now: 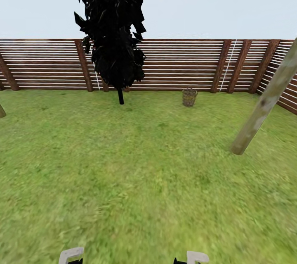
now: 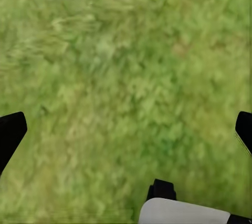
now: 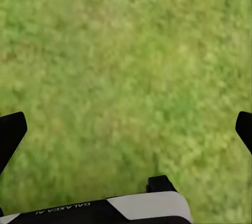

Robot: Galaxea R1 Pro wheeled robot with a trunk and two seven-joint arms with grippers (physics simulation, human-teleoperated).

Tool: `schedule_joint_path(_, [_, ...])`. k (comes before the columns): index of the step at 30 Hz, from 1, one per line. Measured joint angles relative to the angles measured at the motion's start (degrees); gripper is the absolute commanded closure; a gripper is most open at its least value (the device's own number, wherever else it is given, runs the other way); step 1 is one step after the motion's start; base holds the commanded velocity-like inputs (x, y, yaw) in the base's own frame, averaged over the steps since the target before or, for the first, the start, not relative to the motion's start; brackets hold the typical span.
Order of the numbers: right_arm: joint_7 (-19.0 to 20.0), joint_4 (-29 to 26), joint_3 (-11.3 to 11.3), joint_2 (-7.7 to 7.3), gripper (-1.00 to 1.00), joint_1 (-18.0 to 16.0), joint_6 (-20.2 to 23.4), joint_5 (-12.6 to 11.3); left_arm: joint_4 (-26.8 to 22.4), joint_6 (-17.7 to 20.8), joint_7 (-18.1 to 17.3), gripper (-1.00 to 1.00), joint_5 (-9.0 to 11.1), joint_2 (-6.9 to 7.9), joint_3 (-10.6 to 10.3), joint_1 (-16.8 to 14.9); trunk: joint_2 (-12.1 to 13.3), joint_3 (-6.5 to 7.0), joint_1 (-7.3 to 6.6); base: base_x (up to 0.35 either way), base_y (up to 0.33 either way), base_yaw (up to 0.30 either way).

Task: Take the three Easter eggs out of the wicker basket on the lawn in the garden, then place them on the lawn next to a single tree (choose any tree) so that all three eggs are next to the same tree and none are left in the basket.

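In the head view, the small round open-weave wicker basket [image 1: 189,97] stands upright on the mottled lawn [image 1: 136,173] right of centre, near the slatted wooden fence [image 1: 177,63]; a pale straight tree [image 1: 266,103] leans at right. In the wrist views, the left gripper [image 2: 126,132] and right gripper [image 3: 126,132] spread wide, empty, over blurred grass.

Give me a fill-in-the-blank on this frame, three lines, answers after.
1. The wicker basket stands on the lawn close to the ____.
2. The near-black cypress is to the basket's ____ in the head view.
3. Both wrist views look down on ____.

Answers: fence; left; grass
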Motion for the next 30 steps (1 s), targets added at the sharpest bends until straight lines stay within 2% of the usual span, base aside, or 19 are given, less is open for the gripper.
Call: schedule_joint_path(30, [-0.07,0.0,-0.11,-0.22,-1.0,0.0,0.06,-0.22,0.0,0.0,0.03,-1.0,0.02,0.21,0.02,0.0,0.0,0.0,0.0,0.326,0.0,0.0])
